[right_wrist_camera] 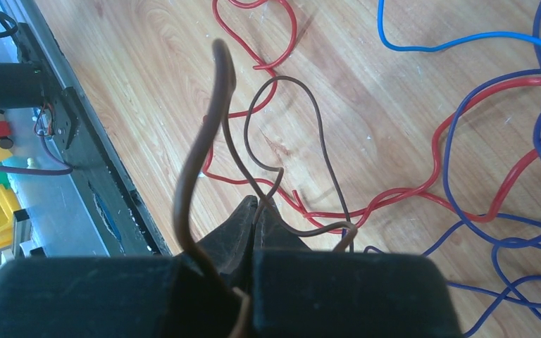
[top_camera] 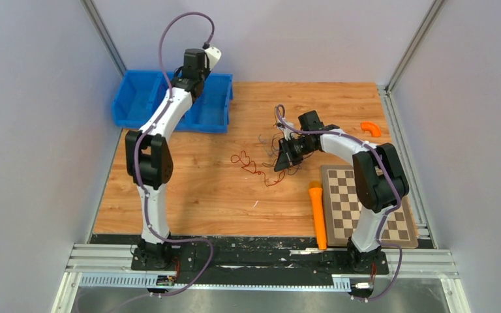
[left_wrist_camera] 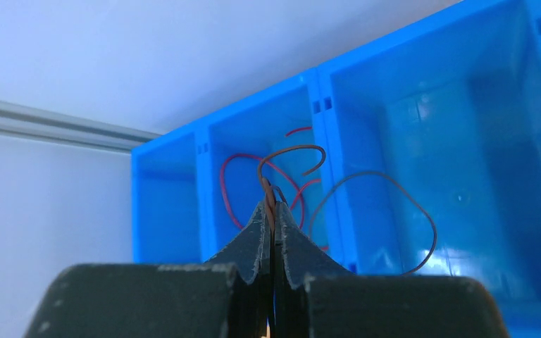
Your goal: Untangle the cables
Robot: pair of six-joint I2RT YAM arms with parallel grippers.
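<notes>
**Left gripper** (left_wrist_camera: 273, 211)
- Jaws are pressed fully together.
- The tips pinch 1 thin brown cable (left_wrist_camera: 287, 149), which rises from the tips and curls over in a hook.
- The gripper hangs above the blue bin (left_wrist_camera: 465, 84), with its tips in front of the middle compartment.
- A red cable (left_wrist_camera: 224, 186) loops inside that middle compartment.
- A darker loop (left_wrist_camera: 401, 190) arcs across the larger compartment beside it. It cannot be told whether this is the same strand as the pinched one.

**Right gripper** (right_wrist_camera: 257, 211)
- Jaws are closed tight, low over the wooden table (right_wrist_camera: 148, 70).
- A thin brown wire (right_wrist_camera: 303, 95) runs down into the tips and is held there.
- A second brown length (right_wrist_camera: 208, 120), close to the lens, climbs past the left finger. Whether it is also clamped is unclear.

**Cables on the table**
- Red strands (right_wrist_camera: 458, 120) and blue strands (right_wrist_camera: 458, 44) cross over each other on the wood just beyond the right gripper's tips.
- From the top camera, this tangle (top_camera: 248, 162) sits mid-table, touching the right gripper (top_camera: 280, 164) on its left side in the view.
- A chessboard (top_camera: 365, 202) and an orange cylinder (top_camera: 318, 218) lie near the right arm's base, apart from the tangle.
</notes>
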